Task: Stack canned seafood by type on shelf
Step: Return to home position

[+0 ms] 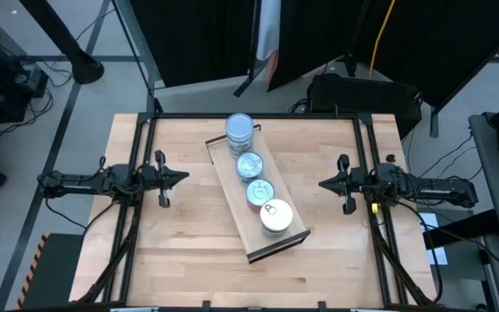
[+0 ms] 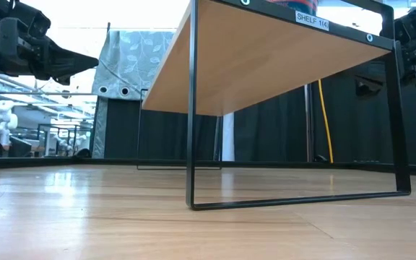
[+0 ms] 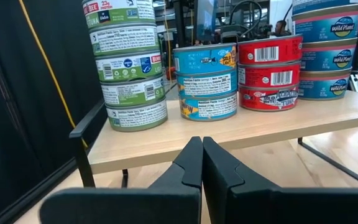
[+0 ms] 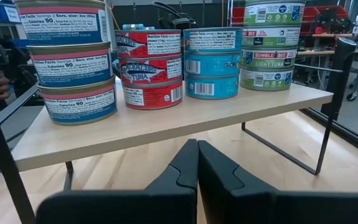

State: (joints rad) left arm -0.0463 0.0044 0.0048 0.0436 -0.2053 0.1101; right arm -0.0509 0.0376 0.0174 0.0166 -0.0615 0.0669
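As shelf lies askew, four can stacks aboard

The light-wood table sits in a black frame. Past its 12 o'clock edge hang black curtains. At about 1 o'clock a yellow cable drops toward a black box on the grey floor. A yellow-and-black striped strip lies at 8 o'clock. Seen from table height, a grey leaf-print curtain hangs in the room behind.
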